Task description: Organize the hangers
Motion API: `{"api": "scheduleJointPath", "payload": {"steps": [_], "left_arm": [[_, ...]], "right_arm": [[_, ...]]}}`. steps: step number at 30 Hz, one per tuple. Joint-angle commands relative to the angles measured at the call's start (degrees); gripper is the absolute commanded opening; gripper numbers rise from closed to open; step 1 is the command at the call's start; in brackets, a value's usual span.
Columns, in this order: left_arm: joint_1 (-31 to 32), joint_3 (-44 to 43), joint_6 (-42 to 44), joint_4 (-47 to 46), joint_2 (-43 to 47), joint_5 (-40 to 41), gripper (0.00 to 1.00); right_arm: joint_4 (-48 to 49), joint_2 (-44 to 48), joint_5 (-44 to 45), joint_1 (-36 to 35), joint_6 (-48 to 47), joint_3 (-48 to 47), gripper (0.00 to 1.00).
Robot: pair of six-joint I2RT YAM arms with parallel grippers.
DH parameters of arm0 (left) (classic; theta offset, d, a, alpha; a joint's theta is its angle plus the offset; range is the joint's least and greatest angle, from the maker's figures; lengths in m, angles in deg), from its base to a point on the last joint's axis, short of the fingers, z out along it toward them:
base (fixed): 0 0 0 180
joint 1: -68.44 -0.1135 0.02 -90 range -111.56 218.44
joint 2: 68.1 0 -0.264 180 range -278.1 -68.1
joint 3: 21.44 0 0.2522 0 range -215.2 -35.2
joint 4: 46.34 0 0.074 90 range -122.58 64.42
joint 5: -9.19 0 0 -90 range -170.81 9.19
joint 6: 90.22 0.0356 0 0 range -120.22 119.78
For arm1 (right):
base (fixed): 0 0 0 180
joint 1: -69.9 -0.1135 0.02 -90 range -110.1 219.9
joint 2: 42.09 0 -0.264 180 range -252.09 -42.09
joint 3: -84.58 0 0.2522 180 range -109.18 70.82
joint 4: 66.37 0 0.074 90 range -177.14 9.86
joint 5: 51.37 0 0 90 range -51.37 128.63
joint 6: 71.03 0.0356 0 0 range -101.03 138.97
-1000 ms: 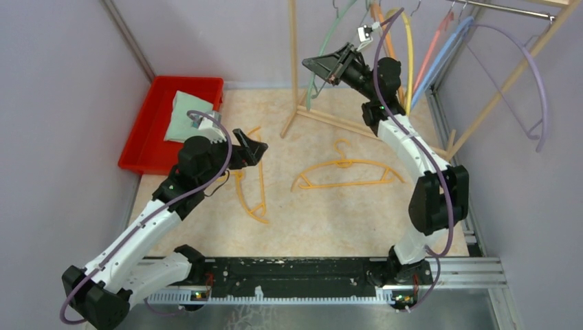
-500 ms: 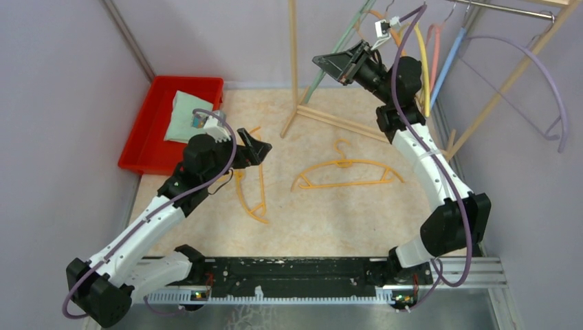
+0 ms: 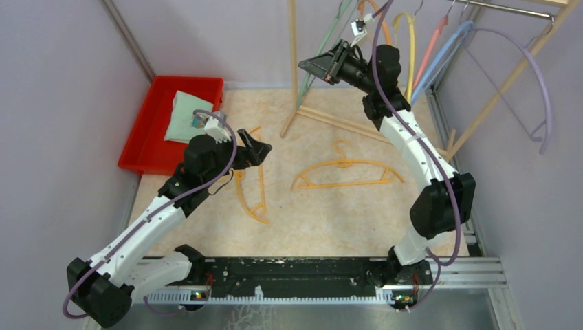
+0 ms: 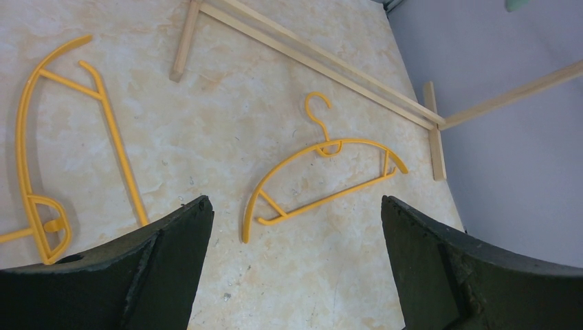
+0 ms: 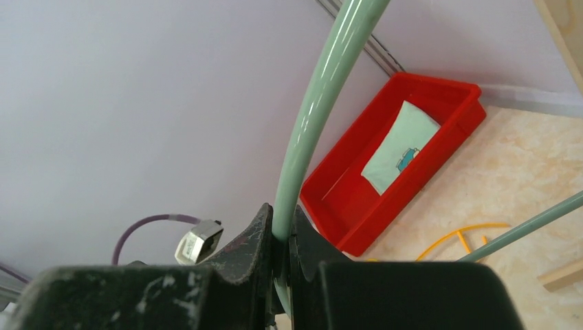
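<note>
Pinching grn hanger (image 5: 311,124); top cut off.

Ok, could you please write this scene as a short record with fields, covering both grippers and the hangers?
left gripper: open, holding nothing
right gripper: shut on the green hanger, raised by the rack
on the table: centre orange hanger, left orange hanger, apart
red tray: holds a folded cloth
</note>
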Motion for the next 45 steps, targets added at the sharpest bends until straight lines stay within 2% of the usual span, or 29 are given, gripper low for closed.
{"api": "scheduleJointPath", "payload": {"steps": [1, 14, 27, 35, 45], "left_arm": [[-0.45, 0.32, 0.55, -1.03, 0.18, 0.52, 0.96], [-1.98, 0.78, 1.62, -1.32, -0.91, -0.49, 0.96], [-3.55, 1.74, 1.34, -1.77, -0.52, -2.03, 0.96], [-4.52, 2.99, 0.83, -1.05, 1.40, -1.79, 0.96], [-5.85, 3.17, 0.15, -1.37, 1.22, -2.90, 0.96]], "right_arm": [[2.41, -1.51, -0.15, -0.98, -1.90, -5.92, 0.00], [-3.67, -10.10, 1.96, -4.01, -5.21, -18.22, 0.00], [-11.84, -16.99, 6.95, -3.57, -5.69, -30.39, 0.00], [-12.78, -17.65, 9.98, -2.52, -4.20, -29.91, 0.00], [-9.50, -14.14, 12.33, 0.60, -0.12, -23.63, 0.00]]}}
